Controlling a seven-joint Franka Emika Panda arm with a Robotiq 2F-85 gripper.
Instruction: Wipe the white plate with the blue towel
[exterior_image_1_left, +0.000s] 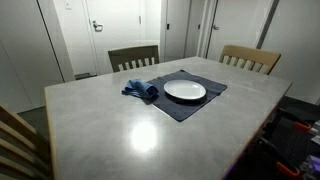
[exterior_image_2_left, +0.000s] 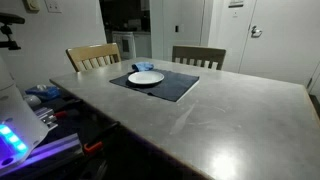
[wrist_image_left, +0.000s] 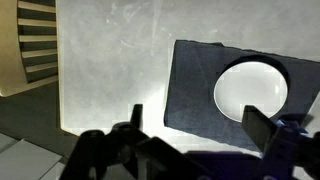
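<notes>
**A:** Fig. 1, opening state. The white plate rests on the dark mat, which lies toward the far edge of the table, in front of the two chairs. The blue towel lies crumpled across the mat's corner, just beside the plate; whether they touch cannot be told.

**B:** And the gripper?

**A:** It appears in the wrist view alone; its jaws are released, spread wide with nothing between them, high above the table. One exterior view shows part of the arm.

**B:** Which step is in hand?

**A:** By judgement, the reach for the towel; no wiping has begun. Done well, the gripper would come down over the highest fold and pinch several layers together, so the cloth does not unfurl; it would then lift clear, so the mat is not dragged. The wipe itself calls for light pressure, since a glossy plate may skid.

**B:** What does each view add?

**A:** In an exterior view the towel shows whole, with its place relative to the plate; in an exterior view the plate stands in front, leaving only a blue sliver of towel behind it. The wrist view gives the plate from above, on the mat near its edge; a bluish patch at that view's lower right is probably the towel, though too blurred to be certain.
</notes>
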